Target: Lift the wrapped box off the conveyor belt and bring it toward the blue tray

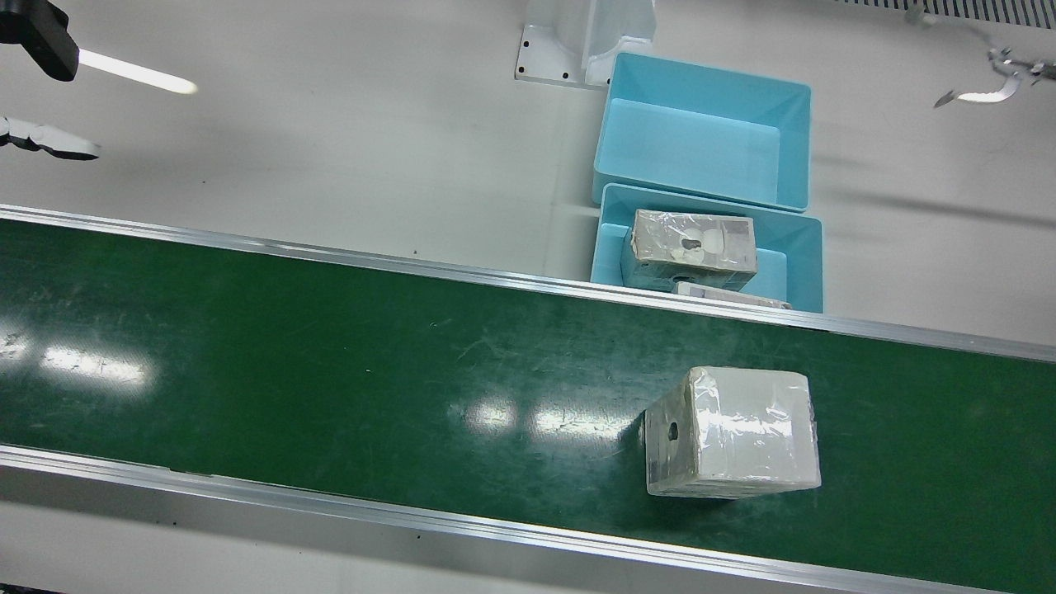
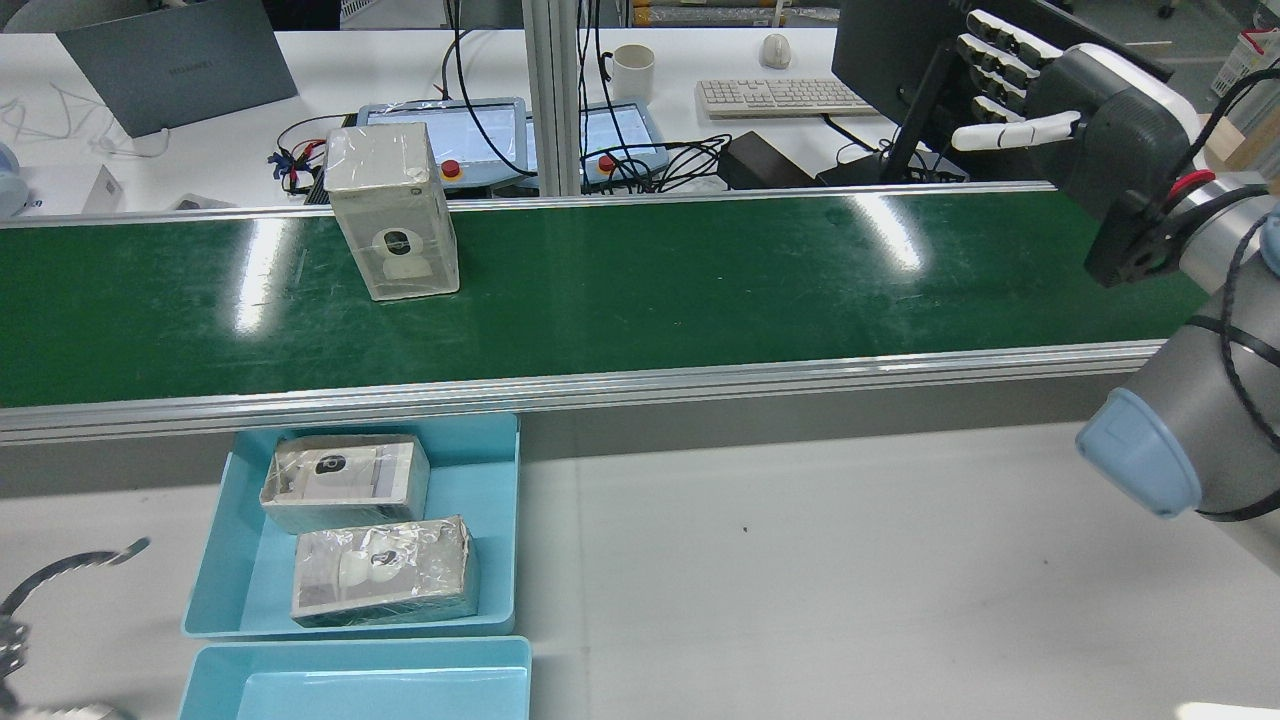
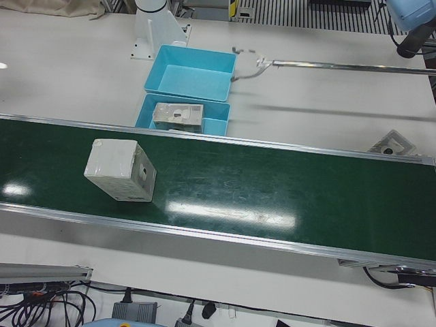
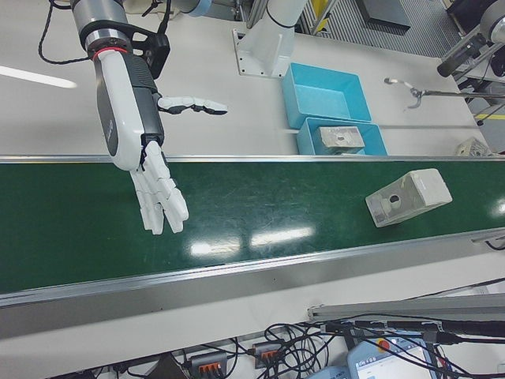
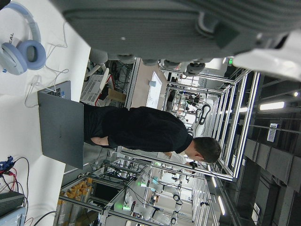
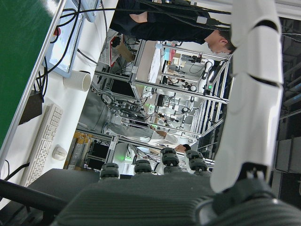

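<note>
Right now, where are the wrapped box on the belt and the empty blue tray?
wrapped box (image 1: 747, 433): front view, on its wrapped top face.
empty blue tray (image 1: 693, 157): front view, on its bare floor.

White desk (image 2: 700, 60), monitor (image 2: 890, 50); shelving, seemingly, behind.

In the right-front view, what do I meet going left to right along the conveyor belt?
Right hand, open and held over the belt → glare patches on the belt → wrapped box, lying near the belt's right end.
</note>
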You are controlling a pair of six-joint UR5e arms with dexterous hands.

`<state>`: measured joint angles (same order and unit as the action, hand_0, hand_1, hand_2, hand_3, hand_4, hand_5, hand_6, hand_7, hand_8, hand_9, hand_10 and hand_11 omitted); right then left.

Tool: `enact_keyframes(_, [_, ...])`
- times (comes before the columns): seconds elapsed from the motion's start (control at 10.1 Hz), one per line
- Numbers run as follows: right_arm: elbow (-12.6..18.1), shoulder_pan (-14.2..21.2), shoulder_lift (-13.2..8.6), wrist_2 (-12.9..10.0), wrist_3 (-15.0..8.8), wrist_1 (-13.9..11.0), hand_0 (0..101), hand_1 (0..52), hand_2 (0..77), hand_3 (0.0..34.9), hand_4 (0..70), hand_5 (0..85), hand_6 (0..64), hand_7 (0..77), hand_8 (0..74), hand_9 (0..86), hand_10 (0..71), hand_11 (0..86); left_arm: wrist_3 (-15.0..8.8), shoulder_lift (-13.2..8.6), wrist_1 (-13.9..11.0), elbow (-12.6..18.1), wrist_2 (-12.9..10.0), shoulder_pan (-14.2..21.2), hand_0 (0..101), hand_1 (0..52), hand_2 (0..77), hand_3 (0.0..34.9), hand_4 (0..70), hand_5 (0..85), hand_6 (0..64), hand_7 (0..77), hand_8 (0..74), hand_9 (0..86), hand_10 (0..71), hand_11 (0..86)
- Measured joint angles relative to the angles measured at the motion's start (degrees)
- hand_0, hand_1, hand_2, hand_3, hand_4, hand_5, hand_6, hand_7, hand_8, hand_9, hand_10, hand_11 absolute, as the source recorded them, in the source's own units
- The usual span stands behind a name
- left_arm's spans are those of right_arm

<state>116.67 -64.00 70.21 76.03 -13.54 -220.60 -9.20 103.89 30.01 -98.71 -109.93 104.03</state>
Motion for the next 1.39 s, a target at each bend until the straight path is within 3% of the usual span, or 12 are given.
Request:
enact_keyframes(0.7, [0.19, 0.00, 0.07, 0.00, 0.08, -0.02, 46, 12.5, 13.1, 10.6, 1.1, 4.9, 0.0, 0.5, 2.7, 1.6, 1.6, 4.4, 0.00, 0.00, 0.00, 0.00, 0.00, 0.00, 0, 0.0, 1.1, 0.0, 0.0, 1.1, 0.0, 0.0, 0.0, 0.0, 0.5, 0.0])
enact_keyframes(0.8, [0.16, 0.03, 0.08, 0.00, 0.09, -0.05, 46, 12.5, 13.1, 12.1, 1.1, 4.9, 0.0, 0.5, 2.7, 1.6, 1.6, 4.4, 0.00, 0.00, 0.00, 0.00, 0.00, 0.00, 0, 0.0, 0.5, 0.0, 0.0, 1.1, 0.0, 0.0, 0.0, 0.0, 0.0, 0.0])
enact_keyframes(1.09, [-0.15, 0.10, 0.04, 0.02, 0.09, -0.08, 46, 12.5, 12.5, 10.8, 1.1, 5.5, 0.0, 0.5, 2.7, 1.6, 1.6, 4.4, 0.00, 0.00, 0.00, 0.00, 0.00, 0.00, 0, 0.0, 0.5, 0.0, 0.0, 1.1, 0.0, 0.0, 0.0, 0.0, 0.0, 0.0])
enact_keyframes(1.19, [-0.17, 0.09, 0.02, 0.05, 0.09, -0.09, 46, 12.5, 12.0, 12.5, 1.1, 4.9, 0.0, 0.5, 2.7, 1.6, 1.6, 4.4, 0.00, 0.00, 0.00, 0.00, 0.00, 0.00, 0, 0.0, 1.1, 0.0, 0.0, 1.1, 0.0, 0.0, 0.0, 0.0, 0.0, 0.0])
enact_keyframes(1.39, [0.04, 0.04, 0.16, 0.08, 0.09, -0.09, 46, 12.5, 12.5, 12.5, 0.0, 6.0, 0.0, 0.5, 2.7, 1.6, 1.1, 2.7, 0.00, 0.00, 0.00, 0.00, 0.00, 0.00, 0, 0.0, 0.5, 0.0, 0.0, 1.1, 0.0, 0.5, 0.0, 0.0, 0.0, 0.0])
